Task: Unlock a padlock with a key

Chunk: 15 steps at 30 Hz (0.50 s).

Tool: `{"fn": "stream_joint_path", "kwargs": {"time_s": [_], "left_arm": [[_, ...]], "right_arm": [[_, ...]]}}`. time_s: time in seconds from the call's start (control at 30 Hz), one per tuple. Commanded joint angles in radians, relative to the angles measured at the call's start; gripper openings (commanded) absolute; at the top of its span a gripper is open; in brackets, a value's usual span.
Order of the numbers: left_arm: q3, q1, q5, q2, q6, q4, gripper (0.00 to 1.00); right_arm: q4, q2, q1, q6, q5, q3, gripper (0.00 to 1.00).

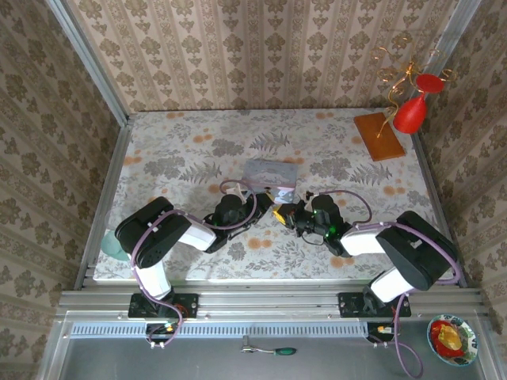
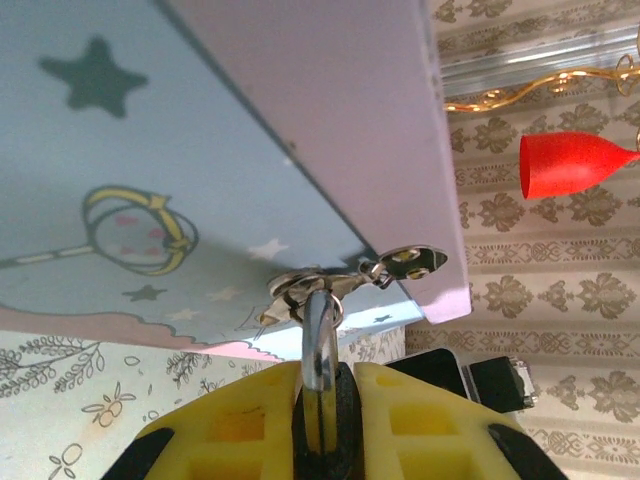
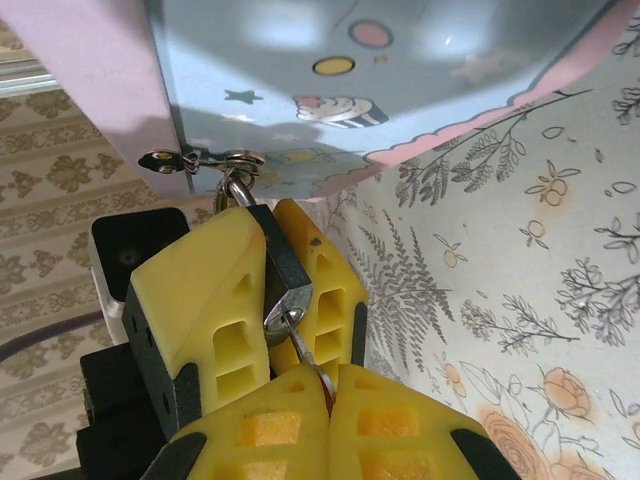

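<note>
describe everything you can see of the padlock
The padlock is tiny: a dark grey metal body and a shiny curved shackle. The shackle passes through the latch on the pale blue tin. The left gripper is shut on its body, squeezing it from both sides. The key, pinched by the right gripper, sits in its keyhole end. Whether the shackle has released cannot be told.
</note>
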Motion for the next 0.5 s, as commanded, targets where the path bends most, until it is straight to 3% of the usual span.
{"fn": "stream_joint_path", "kwargs": {"time_s": [0.0,0.47], "left_arm": [[0.023,-0.081,0.192,-0.021,0.020,0.040,0.00],[0.023,-0.083,0.188,-0.015,0.024,0.035,0.00]], "right_arm": [[-0.036,-0.056,0.027,-0.059,0.084,0.074,0.00],[0.009,-0.020,0.087,-0.017,0.100,0.117,0.00]]}}
